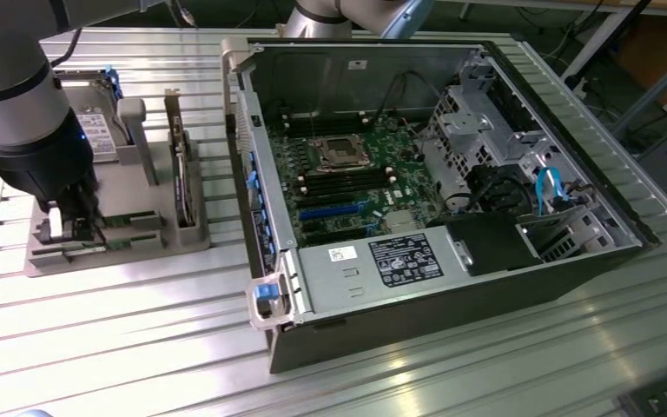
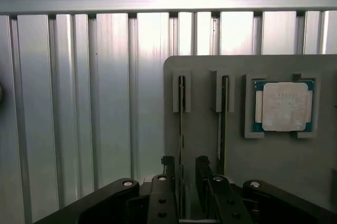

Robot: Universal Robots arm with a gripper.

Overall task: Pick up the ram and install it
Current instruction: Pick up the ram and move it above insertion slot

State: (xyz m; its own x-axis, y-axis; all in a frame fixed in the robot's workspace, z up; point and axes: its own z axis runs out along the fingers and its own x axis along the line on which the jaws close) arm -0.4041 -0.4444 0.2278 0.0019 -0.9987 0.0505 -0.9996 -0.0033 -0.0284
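Green ram (image 2: 181,124) on edge in grey holder (image 2: 202,129) | long axis parallel to second stick (image 2: 223,124) | claw (image 2: 185,165) spread astride it

The arm (image 1: 15,104) stands upright at the exterior view's left, wrist vertical. Its hand (image 2: 184,168) points straight down, the two dark fingers (image 2: 168,165) parallel and apart, a gap between them.

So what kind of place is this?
Likely a robotics lab bench for computer assembly: an open computer case on a slatted aluminium table, beside a grey parts holder carrying a processor.
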